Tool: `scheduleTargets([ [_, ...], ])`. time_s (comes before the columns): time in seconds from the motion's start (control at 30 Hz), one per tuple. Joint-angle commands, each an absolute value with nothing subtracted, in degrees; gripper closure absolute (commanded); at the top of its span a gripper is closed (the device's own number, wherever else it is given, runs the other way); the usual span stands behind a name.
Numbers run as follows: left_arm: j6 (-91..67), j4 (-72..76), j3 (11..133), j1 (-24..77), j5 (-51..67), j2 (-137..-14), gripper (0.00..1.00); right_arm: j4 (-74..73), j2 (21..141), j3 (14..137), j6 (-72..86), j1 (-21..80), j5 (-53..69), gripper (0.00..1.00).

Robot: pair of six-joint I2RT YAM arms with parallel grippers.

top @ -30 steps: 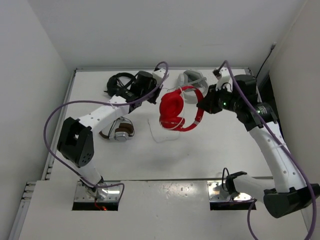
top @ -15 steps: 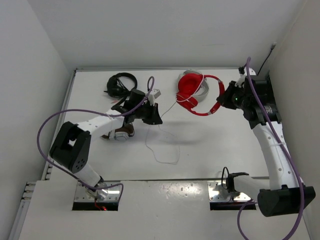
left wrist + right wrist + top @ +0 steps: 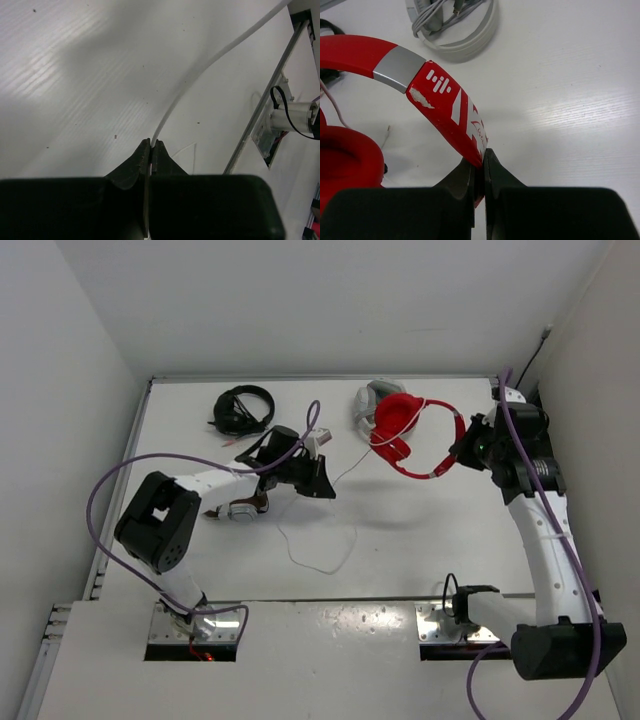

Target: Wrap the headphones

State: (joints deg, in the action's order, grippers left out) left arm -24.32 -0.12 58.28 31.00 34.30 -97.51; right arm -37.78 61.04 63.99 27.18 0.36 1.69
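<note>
The red headphones (image 3: pixel 405 430) hang above the table at the back right. My right gripper (image 3: pixel 462 450) is shut on their red headband (image 3: pixel 445 100), which enters the jaws (image 3: pixel 483 156) from the upper left; one earcup (image 3: pixel 345 155) shows at the left edge. A thin white cable (image 3: pixel 345 465) runs from the headphones down-left to my left gripper (image 3: pixel 325 485). In the left wrist view the cable (image 3: pixel 185 95) passes between the tips of that gripper (image 3: pixel 151 144), which is shut on it. The loose rest of the cable (image 3: pixel 320 565) loops on the table.
White-grey headphones (image 3: pixel 372 400) lie just behind the red ones, also in the right wrist view (image 3: pixel 455 25). Black headphones (image 3: pixel 243 408) sit at the back left. Brown-and-silver headphones (image 3: pixel 240 510) lie under the left forearm. Walls close in at left and back.
The right gripper has carried the red headphones rightward and slightly down. The left gripper has swung from the back toward the table's middle, now pinching the cable, whose slack loop has lengthened.
</note>
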Motion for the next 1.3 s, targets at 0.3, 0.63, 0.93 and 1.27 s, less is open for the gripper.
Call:
scheduleTargets([
  [0.3, -16.2, -5.2, 57.7, 38.0, 24.5, -92.9, 0.89, -27.5, 64.4, 63.5, 35.3, -0.6, 0.9, 1.00],
  [0.63, 5.6, -23.0, 64.3, 33.7, 22.7, -94.7, 0.77, -31.1, 63.3, 63.5, 31.6, -1.1, 2.4, 1.00],
  [0.93, 25.6, -29.2, 63.6, 31.9, 22.7, -87.7, 0.62, -31.6, 60.8, 62.2, 29.0, 3.4, -0.3, 1.00],
  [1.27, 46.9, -28.6, 51.7, 43.3, 22.3, -79.8, 0.62, -31.6, 61.3, 62.2, 29.0, 4.0, -0.3, 1.00],
])
